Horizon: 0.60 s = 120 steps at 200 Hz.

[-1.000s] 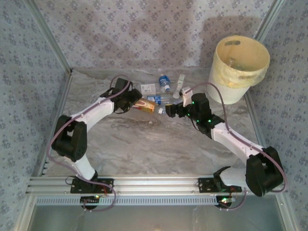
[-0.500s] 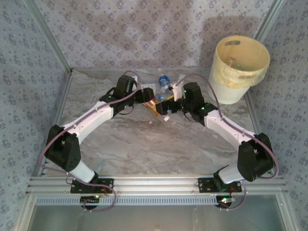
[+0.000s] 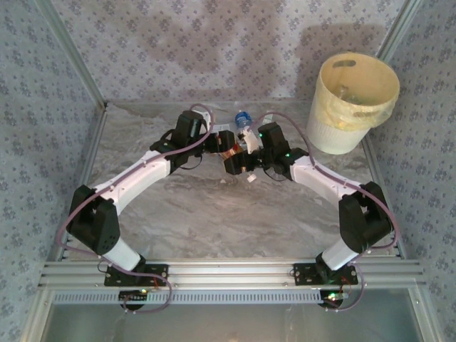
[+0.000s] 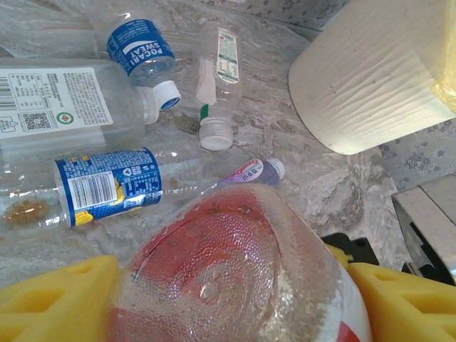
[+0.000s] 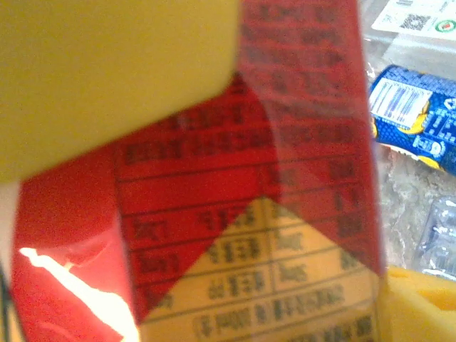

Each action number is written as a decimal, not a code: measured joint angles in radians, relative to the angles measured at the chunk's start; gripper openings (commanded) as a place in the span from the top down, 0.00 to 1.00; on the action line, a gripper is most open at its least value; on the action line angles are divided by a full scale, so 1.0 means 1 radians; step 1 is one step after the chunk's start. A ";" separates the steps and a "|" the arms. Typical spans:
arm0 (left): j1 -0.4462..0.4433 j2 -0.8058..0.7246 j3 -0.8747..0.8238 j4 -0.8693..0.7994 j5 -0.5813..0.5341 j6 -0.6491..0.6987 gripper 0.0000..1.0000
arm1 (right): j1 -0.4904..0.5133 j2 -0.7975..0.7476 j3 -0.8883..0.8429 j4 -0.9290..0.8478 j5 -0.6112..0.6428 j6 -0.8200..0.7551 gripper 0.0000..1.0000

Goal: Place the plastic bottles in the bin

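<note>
A clear bottle with a red and yellow label (image 4: 228,271) is held off the table between both arms. My left gripper (image 4: 228,303) is shut on its base end, with yellow pads (image 4: 57,299) on either side. My right gripper (image 5: 263,214) is closing on the same bottle's label (image 5: 271,178). In the top view the left gripper (image 3: 222,144) and right gripper (image 3: 239,158) meet at this bottle (image 3: 229,151). Several more bottles lie below: a Pocari Sweat one (image 4: 139,50), a big white-labelled one (image 4: 64,103), a blue-labelled one (image 4: 107,187). The cream bin (image 3: 335,135) stands at the back right.
A slim clear bottle with a white cap (image 4: 217,78) and a small purple-labelled one (image 4: 253,171) lie between the pile and the bin's wall (image 4: 370,78). A blue-labelled bottle (image 3: 243,120) lies behind the grippers. Patterned walls and metal posts enclose the marbled table (image 3: 214,214).
The left gripper carried the red-labelled bottle rightward and up from the table. The right gripper swung left to meet it and began closing on the same bottle.
</note>
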 measured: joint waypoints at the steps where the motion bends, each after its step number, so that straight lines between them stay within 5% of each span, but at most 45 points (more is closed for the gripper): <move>1: 0.000 0.000 0.000 0.000 0.000 0.000 0.41 | 0.000 0.000 0.000 0.001 0.000 0.002 0.26; 51: -0.002 0.005 0.016 -0.009 0.008 0.008 0.31 | 0.003 -0.025 -0.034 0.033 0.013 0.013 0.38; 120: -0.001 0.009 0.077 -0.042 0.013 0.007 0.03 | 0.002 -0.045 -0.034 0.059 0.043 0.017 0.44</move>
